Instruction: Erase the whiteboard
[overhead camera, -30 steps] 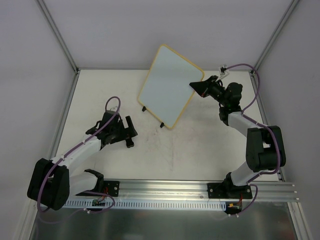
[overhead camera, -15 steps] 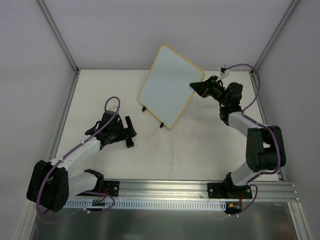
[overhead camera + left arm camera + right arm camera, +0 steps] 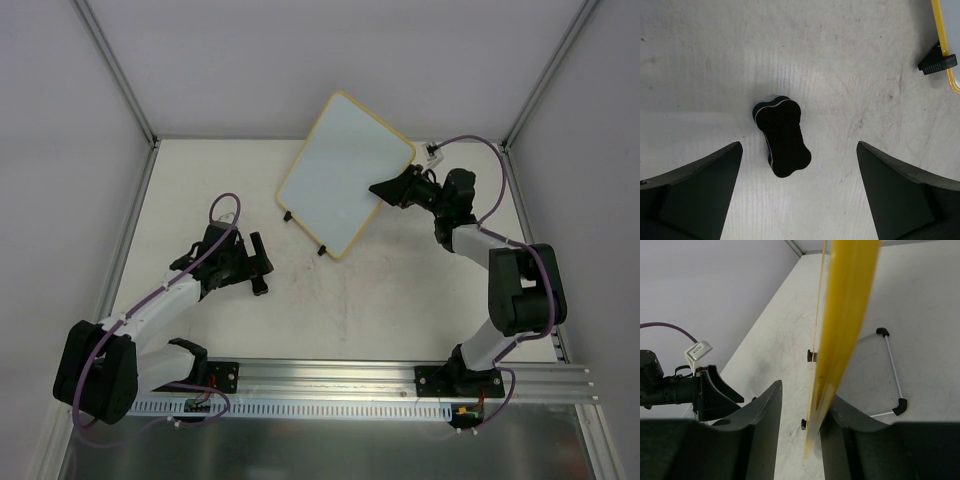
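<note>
The whiteboard (image 3: 340, 172) stands tilted on its two black feet at the back middle; its white face shows no marks. My right gripper (image 3: 383, 190) straddles its right yellow edge (image 3: 845, 325): the right finger touches the frame, the left finger (image 3: 757, 425) stands apart from it. My left gripper (image 3: 262, 262) is open and empty, low over the table. A black bone-shaped eraser (image 3: 782, 135) lies between and just ahead of its fingertips (image 3: 705, 185). I cannot make the eraser out in the top view.
The board's wire stand (image 3: 890, 365) rests on the table behind it. One board foot (image 3: 937, 62) and a yellow corner show at the left wrist view's upper right. Frame posts and walls close in the table (image 3: 400, 290) at the back and sides.
My right gripper has moved left and lower, and the board's top edge has tipped to the right with it. The left arm has not moved.
</note>
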